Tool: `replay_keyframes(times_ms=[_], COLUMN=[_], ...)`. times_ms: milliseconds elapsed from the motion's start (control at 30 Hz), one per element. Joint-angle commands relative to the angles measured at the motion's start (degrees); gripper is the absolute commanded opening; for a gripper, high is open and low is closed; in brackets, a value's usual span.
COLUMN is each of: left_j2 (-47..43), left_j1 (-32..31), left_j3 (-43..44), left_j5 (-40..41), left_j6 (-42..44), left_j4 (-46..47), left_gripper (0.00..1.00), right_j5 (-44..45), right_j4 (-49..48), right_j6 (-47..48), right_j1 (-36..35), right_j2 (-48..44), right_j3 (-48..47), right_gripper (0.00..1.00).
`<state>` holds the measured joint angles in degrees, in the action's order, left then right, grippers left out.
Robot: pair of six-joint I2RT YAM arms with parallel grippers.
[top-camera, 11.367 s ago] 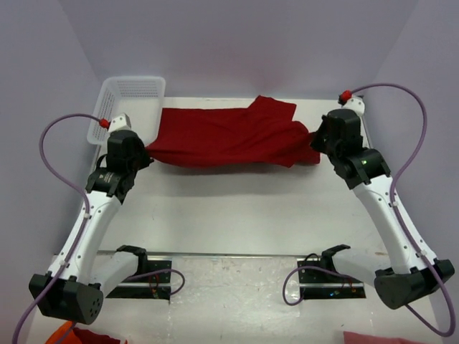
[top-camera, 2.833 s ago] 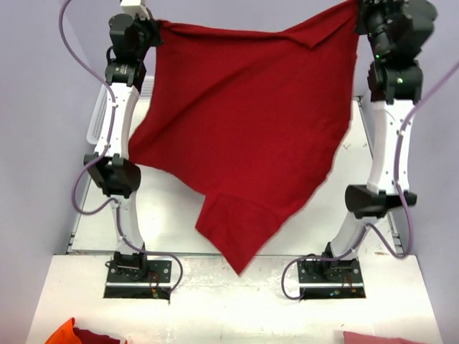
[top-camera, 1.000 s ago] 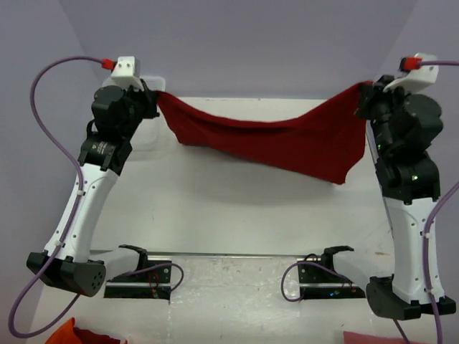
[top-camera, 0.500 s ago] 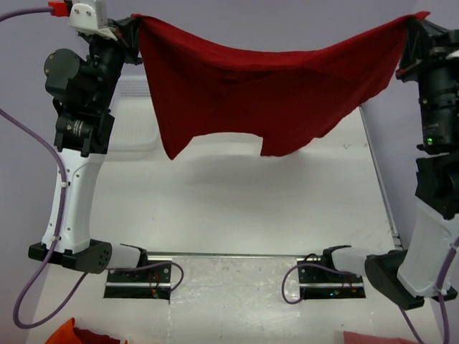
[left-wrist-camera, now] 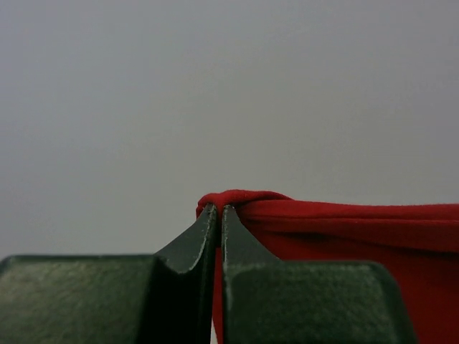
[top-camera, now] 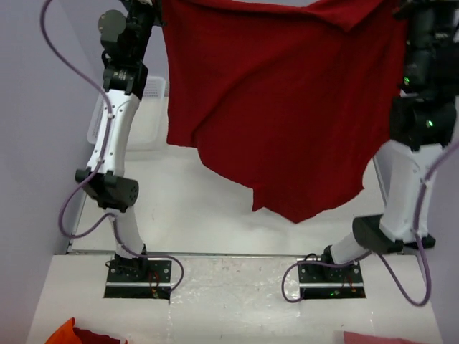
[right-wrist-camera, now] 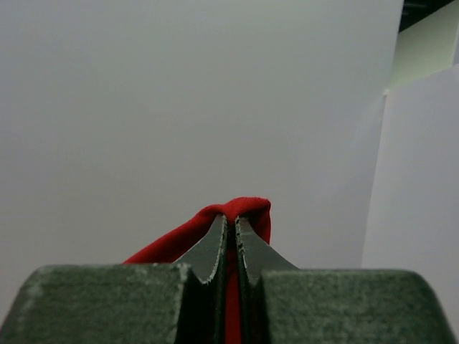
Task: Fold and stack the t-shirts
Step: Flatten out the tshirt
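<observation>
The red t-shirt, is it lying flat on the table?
No, the red t-shirt hangs in the air, its top corners pinched by the left gripper and right gripper.

A robotics lab cell: plain lilac walls [top-camera: 36, 179] enclose a white table [top-camera: 201, 208] with bolted arm bases [top-camera: 136, 276].

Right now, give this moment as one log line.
left gripper: shut on shirt | right gripper: shut on shirt | shirt: hangs spread between arms

No text, label, brand, number or sign is legible in any view. The t-shirt [top-camera: 287, 107] shows plain dark red cloth only. Any marking on the base plates [top-camera: 136, 279] at the near edge is too small to read.
</observation>
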<state>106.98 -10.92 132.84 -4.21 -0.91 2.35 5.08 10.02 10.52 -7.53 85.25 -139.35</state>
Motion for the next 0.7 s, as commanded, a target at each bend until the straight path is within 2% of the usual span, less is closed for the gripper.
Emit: replay_keyframes(times_ms=[0, 33, 133, 400, 600, 667], left_j2=[10.23, 11.49, 16.06, 15.72, 8.69, 7.55], left_j1=[3.44, 5.01, 8.54, 12.76, 12.33, 12.24], left_j3=[9.19, 9.63, 13.05, 15.61, 5.08, 2.7], left_j5=[-0.36, -1.84, -3.08, -8.89, -9.86, -10.64], left_j6=[1.44, 0.65, -3.74, -8.41, -8.94, -8.5], left_j4=[4.58, 6.51, 10.65, 11.63, 13.65, 10.32], left_gripper=[0.0, 0.0, 0.0, 0.0, 0.0, 0.0], right_j5=[-1.47, -1.48, -4.03, -4.73, -5.17, -5.44], right_j4=[-2.81, -4.12, -7.82, -8.97, -7.92, -4.25], right_j6=[1.16, 0.56, -2.17, -4.02, -2.53, -1.91], right_j1=[1.99, 3.21, 5.76, 6.83, 6.91, 6.83], right_j2=[13.25, 17.27, 21.53, 19.61, 12.84, 11.43], right_j3=[-7.58, -10.04, -12.26, -12.18, -2.6, 0.47], right_gripper=[0.0, 0.0, 0.0, 0.0, 0.0, 0.0])
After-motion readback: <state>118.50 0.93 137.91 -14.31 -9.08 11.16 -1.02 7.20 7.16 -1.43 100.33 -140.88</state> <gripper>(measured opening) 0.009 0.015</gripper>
